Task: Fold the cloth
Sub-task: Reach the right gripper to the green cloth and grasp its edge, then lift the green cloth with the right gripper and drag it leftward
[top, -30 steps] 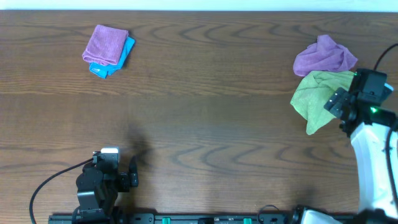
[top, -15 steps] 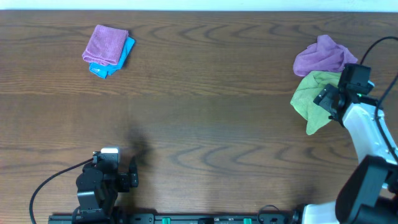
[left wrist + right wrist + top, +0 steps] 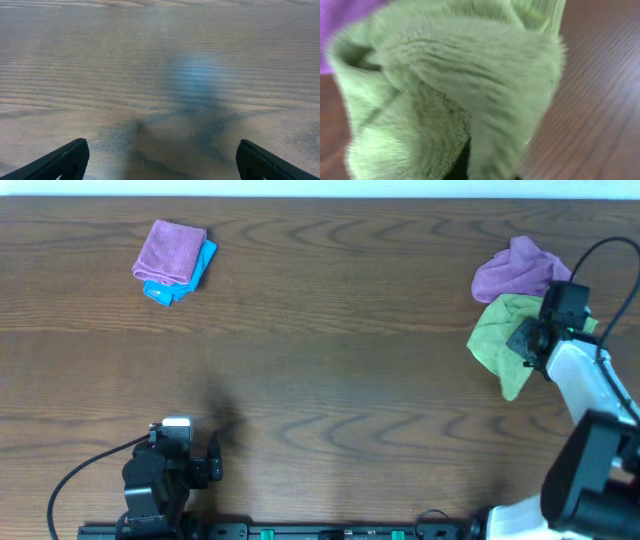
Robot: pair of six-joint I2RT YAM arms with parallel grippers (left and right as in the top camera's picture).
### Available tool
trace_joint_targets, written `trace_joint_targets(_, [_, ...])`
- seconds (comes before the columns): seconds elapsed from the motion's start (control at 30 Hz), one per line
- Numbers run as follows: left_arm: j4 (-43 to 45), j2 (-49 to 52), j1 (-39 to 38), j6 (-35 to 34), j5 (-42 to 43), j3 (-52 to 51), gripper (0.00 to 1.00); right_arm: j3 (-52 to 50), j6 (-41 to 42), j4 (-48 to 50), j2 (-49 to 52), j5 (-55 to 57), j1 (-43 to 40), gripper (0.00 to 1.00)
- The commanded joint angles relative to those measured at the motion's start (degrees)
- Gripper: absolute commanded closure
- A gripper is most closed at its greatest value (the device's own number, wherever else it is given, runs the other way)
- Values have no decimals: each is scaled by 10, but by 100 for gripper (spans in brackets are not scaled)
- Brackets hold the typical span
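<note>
A crumpled green cloth lies at the table's right side. My right gripper is down on its right part and shut, with green cloth bunched in it. In the right wrist view the green cloth fills much of the frame and hides the fingers. My left gripper hangs open over bare wood at the near left; in the overhead view the left gripper sits by the front edge, far from the cloth.
A crumpled purple cloth touches the green one's far edge. At the back left a folded purple cloth rests on a folded blue one. A black cable arcs over the right arm.
My right gripper moved left onto the green cloth and went from open to shut on it. The cloth's near tip shifted slightly. The left arm stayed still.
</note>
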Motion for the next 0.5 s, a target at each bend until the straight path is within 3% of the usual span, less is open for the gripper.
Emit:
trace_joint_targets(0.0, [-5,-3,-3,2,-4,-2,5,10,-43,2,-67,3,0,99])
trace_joint_targets(0.27, [-5,-3,-3,2,-4,-2,5,10,-114,-20,-193,-37,26,99])
trace_joint_targets(0.47, [-5,-3,-3,2,-4,-2,5,10,-142,-57,-258,-100,96,99])
